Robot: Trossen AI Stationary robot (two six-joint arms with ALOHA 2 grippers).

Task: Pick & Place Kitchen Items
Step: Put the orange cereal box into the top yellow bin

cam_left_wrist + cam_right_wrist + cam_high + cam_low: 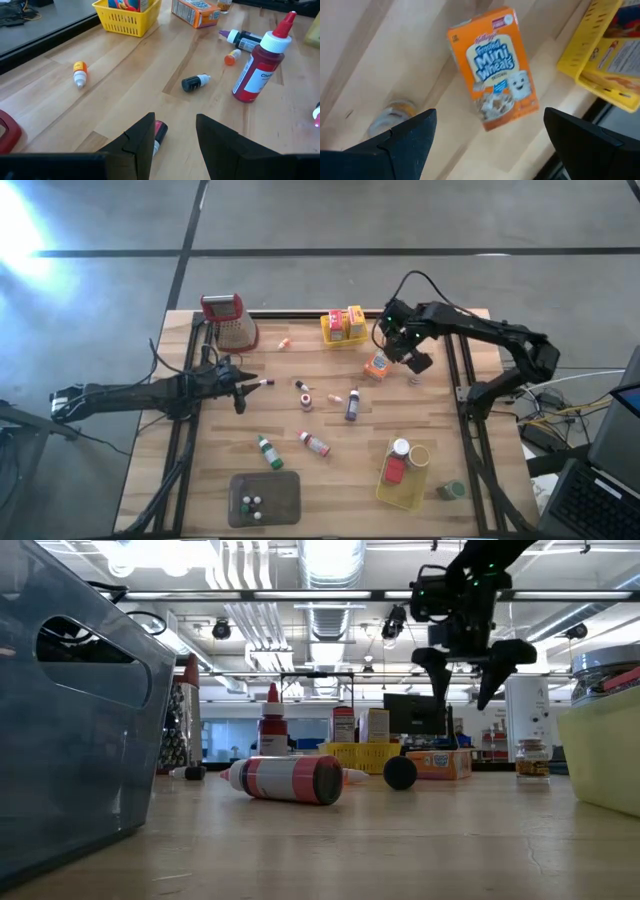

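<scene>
While right gripper (487, 142) hangs spread over orange box (493, 66), jar (392, 117), perhaps, lies beside.

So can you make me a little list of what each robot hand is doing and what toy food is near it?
left gripper: low over the wooden table, fingers apart, holding nothing
near left gripper: tiny white-capped bottle lying by its fingertips
right gripper: wide open, up above the table, empty
under right gripper: orange Mini-Wheats cereal box lying flat
beside the box: small clear jar, and a yellow plastic basket holding boxes
</scene>
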